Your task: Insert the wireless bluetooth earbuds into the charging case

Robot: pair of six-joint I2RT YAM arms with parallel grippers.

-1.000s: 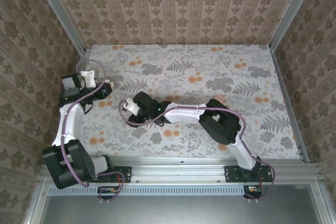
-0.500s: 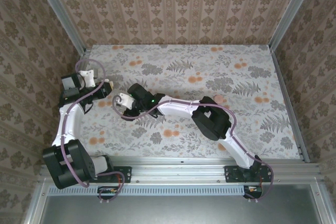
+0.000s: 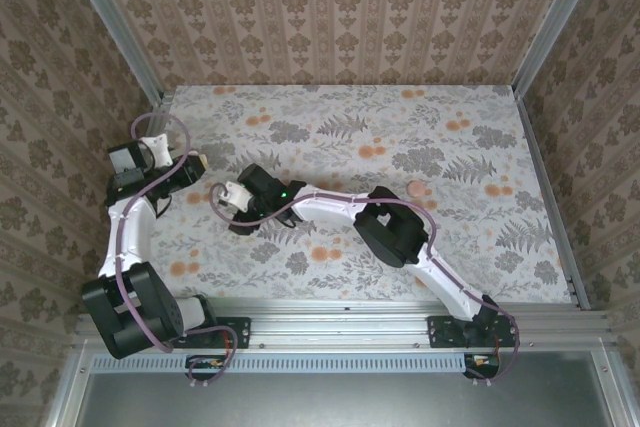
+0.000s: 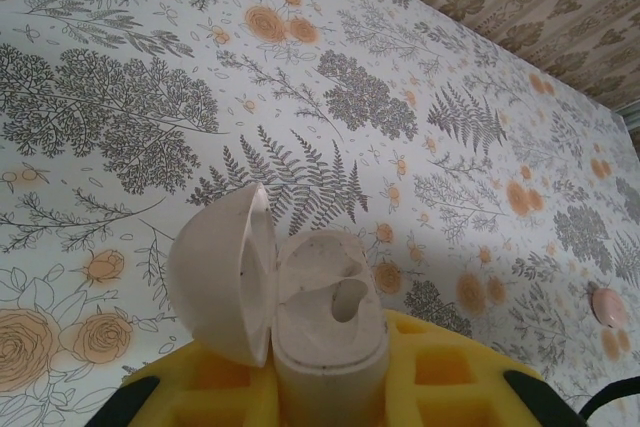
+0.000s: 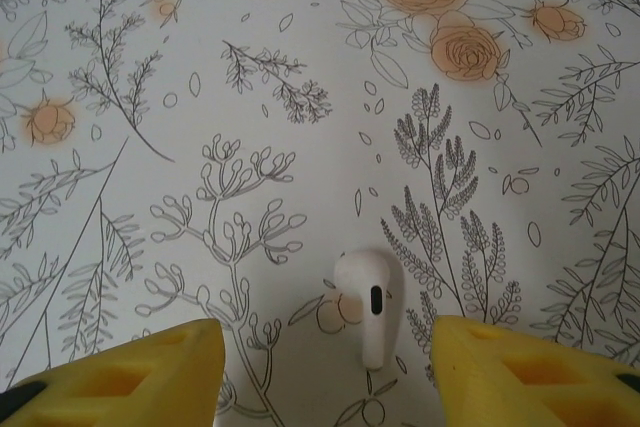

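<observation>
Right arm [image 3: 330,207] swung leftward, right jaws spread astride earbud [image 5: 366,319], left jaws pinching open charging case [image 4: 325,317].

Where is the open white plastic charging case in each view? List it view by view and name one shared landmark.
Top external: open white plastic charging case, a pale speck at the left arm's tip, far left.
Left wrist: bottom centre, lid swung left, gripped in yellow fingers.
Right wrist: camera faces a loose white earbud on the cloth.
Shared landmark: floral tablecloth with orange roses.
</observation>
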